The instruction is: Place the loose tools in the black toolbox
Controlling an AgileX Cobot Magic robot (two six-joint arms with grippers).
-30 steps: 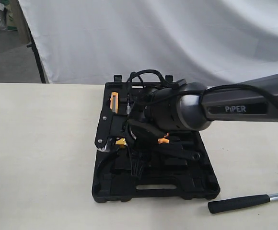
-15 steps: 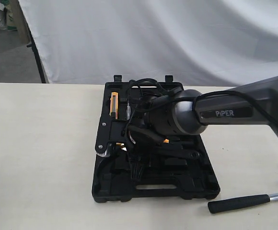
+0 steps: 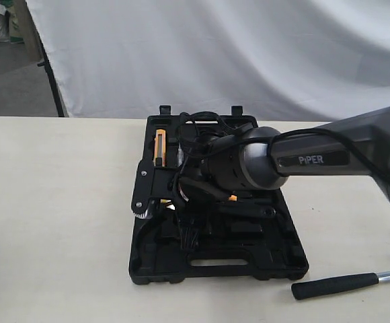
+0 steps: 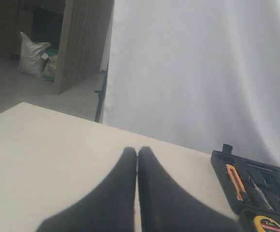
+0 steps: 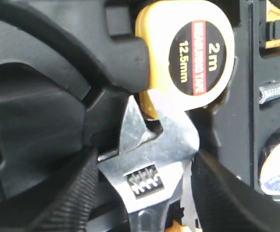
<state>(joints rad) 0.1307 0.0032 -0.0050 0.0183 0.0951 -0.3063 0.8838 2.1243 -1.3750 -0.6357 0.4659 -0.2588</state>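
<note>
The black toolbox (image 3: 286,266) lies open on the table. My right gripper (image 5: 147,157) reaches down into it, open around the head of the silver adjustable wrench (image 5: 154,145). The wrench's jaw end rests against the yellow tape measure (image 5: 188,48). A small tape roll (image 5: 276,170) with a blue-white label sits in a recess beside it. The hammer's black handle (image 3: 335,285) lies on the table to the right of the toolbox, its head out of view. My left gripper (image 4: 137,151) is shut on nothing above bare table and is out of the exterior view.
An orange utility knife (image 3: 159,145) and other tools fill the toolbox's far half. The right arm (image 3: 316,160) crosses over the box from the right. A white curtain (image 3: 215,47) hangs behind the table.
The right arm has lowered and shifted slightly left over the toolbox, with the wrench still between its fingers. The hammer has not moved.
</note>
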